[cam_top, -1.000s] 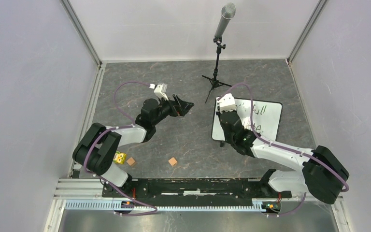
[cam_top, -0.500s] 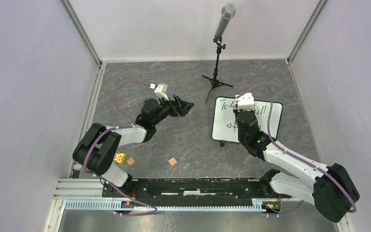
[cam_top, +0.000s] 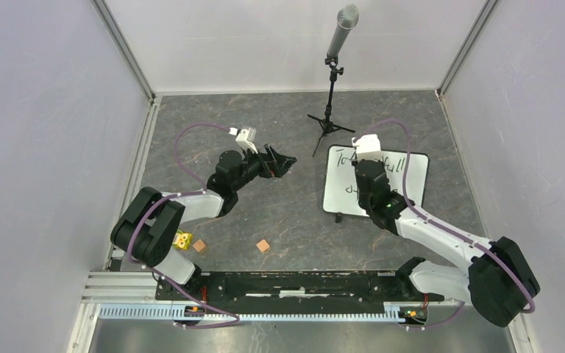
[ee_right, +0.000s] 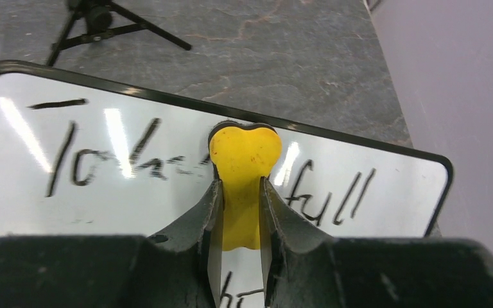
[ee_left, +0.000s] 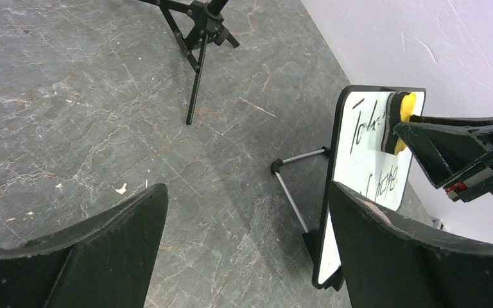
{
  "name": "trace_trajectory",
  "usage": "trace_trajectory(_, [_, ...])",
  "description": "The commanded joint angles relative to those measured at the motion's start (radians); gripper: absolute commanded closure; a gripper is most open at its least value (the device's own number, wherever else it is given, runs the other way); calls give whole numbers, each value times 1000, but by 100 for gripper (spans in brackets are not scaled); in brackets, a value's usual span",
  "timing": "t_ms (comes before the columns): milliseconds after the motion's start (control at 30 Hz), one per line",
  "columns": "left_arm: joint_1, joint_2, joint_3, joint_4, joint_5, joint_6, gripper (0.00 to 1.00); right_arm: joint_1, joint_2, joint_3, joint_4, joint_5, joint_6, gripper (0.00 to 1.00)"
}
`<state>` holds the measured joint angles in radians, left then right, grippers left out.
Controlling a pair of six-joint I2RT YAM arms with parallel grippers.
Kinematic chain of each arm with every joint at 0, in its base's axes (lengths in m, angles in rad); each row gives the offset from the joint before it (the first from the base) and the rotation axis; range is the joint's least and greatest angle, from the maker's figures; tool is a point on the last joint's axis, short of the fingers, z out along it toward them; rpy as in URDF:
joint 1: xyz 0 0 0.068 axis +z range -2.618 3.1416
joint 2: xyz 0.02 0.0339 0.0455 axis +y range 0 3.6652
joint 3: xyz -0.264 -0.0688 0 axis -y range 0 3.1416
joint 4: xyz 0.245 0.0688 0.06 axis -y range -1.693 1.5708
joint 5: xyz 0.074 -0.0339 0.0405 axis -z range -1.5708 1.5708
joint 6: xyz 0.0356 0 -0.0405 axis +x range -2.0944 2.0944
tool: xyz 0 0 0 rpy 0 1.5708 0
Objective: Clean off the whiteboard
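The whiteboard (cam_top: 406, 184) stands tilted on small feet at the right, with black handwriting on it. My right gripper (cam_top: 365, 156) is over its top edge, shut on a yellow eraser (ee_right: 244, 157) that presses on the board (ee_right: 32, 186) in the middle of the top line, between "To" and "full". The writing just left of the eraser is smeared. The left wrist view shows the board (ee_left: 366, 160) edge-on, with the eraser (ee_left: 406, 114) against it. My left gripper (cam_top: 283, 159) is open and empty, hovering over the floor left of the board (ee_left: 247, 192).
A microphone on a tripod stand (cam_top: 331, 81) is behind the board, its legs close to the top left corner (ee_left: 196, 45). Two small brown cubes (cam_top: 263, 245) (cam_top: 200, 245) and a yellow block (cam_top: 183, 240) lie near the left arm's base. Walls enclose the table.
My right gripper, holding the eraser, swept from the board's left edge to the right along the top line, then slightly back and farther up. The left arm has not moved.
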<state>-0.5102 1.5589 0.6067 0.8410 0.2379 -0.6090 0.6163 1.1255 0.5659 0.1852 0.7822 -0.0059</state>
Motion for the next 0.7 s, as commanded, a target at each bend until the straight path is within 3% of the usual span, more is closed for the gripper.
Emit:
trace_trajectory(0, [-7, -16, 31, 41, 0, 47, 0, 58, 48, 67, -13, -72, 4, 81])
trace_trajectory(267, [-8, -17, 31, 40, 2, 49, 0, 165, 182, 165, -3, -80, 28, 81])
trace_trajectory(500, [-8, -24, 27, 34, -6, 55, 0, 158, 175, 171, 4, -61, 37, 81])
trace_trajectory(667, [-9, -23, 29, 34, -5, 53, 0, 88, 106, 115, -30, -48, 35, 82])
